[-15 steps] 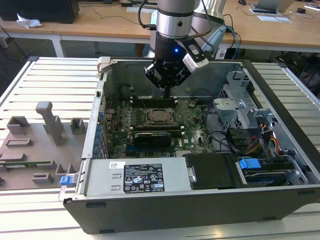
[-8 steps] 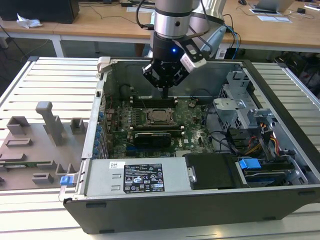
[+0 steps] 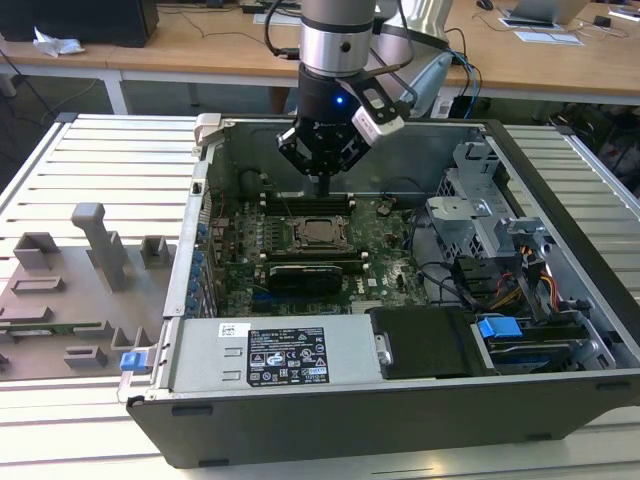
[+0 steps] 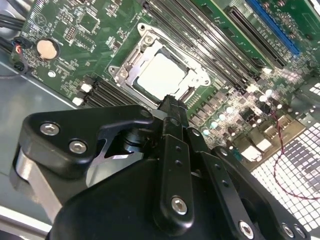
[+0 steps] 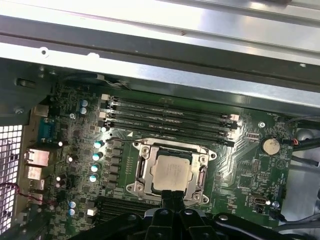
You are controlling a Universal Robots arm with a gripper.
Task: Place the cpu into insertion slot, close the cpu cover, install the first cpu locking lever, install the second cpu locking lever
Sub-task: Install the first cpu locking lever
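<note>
The cpu (image 5: 171,172) lies flat in the insertion slot (image 5: 131,187) on the green motherboard, its silvery top showing through the window of the cpu cover (image 5: 145,167). The cover lies down flat around the chip. In the second wrist view the cpu (image 4: 161,76) sits inside the same metal frame (image 4: 131,67). My gripper (image 5: 172,198) hangs just above the socket's edge, its two black fingers pressed together with nothing between them. In the exterior view the gripper (image 3: 322,186) stands a little above the memory slots, beside the cpu (image 3: 320,232).
Long black memory slots (image 5: 170,120) run beside the socket, with another set (image 3: 310,272) on its other side. The open computer case (image 3: 200,250) walls in the board. A drive cage (image 3: 480,200) and cables are at the exterior view's right. Grey fixtures (image 3: 100,245) stand outside on the left.
</note>
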